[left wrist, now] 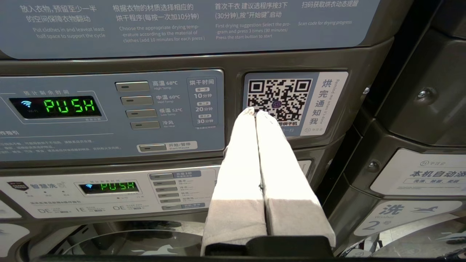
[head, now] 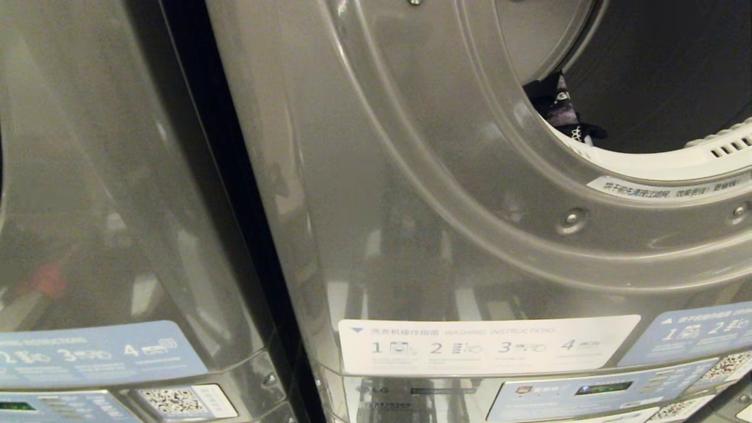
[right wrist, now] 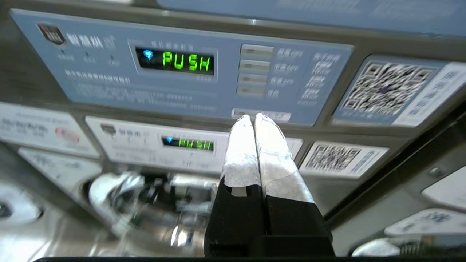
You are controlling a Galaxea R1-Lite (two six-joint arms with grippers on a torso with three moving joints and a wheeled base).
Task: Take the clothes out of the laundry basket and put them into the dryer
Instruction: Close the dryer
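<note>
Both grippers clenched empty before control panels.
Left gripper [left wrist: 255, 112], right gripper [right wrist: 254, 117]; dryer [head: 446, 176] drum open, dark garment [head: 558, 108] at its rim.

Grey metallic dryer [head: 364, 176], black-white patterned garment [head: 558, 108] inside, blue panel [left wrist: 109, 109], green display [left wrist: 69, 106], white-wrapped grippers.

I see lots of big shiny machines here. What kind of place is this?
Probably a self-service laundromat. Grey metal washer-dryer machines stand side by side, each with a blue instruction sticker, a black-and-white QR payment code and a green "PUSH" display. Dark clothes sit in one open drum.
</note>
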